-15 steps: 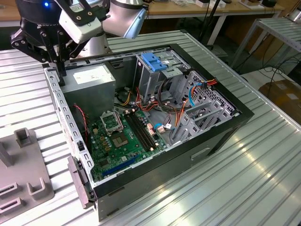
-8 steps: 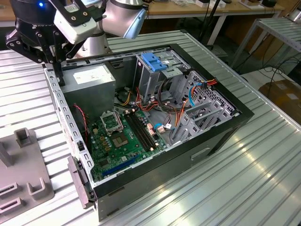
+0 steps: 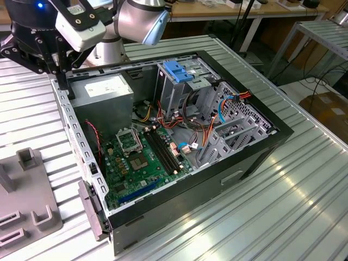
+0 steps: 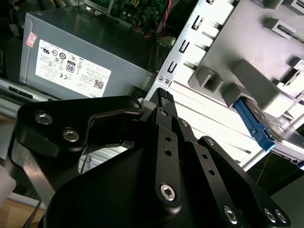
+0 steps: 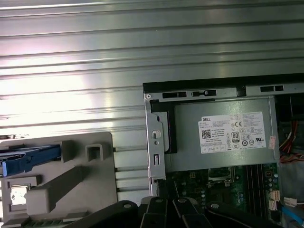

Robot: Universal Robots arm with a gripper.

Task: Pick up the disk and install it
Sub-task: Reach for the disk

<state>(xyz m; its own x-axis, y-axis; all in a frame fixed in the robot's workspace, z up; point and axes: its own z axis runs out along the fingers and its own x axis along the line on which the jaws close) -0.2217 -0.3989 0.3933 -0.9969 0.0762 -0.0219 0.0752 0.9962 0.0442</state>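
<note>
- One grey holder (image 3: pixel 32 212) sits on the ribbed table (image 3: pixel 283 217) at the exterior view's left. The blue-framed disk (image 5: pixel 29 159) lies slotted in it.
- Gripper (image 4: pixel 164 97): pressed together and empty, above the open computer case's (image 3: pixel 255 157) corner, apart from the disk.
- Power supply (image 3: pixel 103 89), then a blue bracket (image 3: pixel 179 70), inside the case.

Workshop: open computer case (image 3: pixel 250 157), metal bench (image 3: pixel 283 217)
</note>
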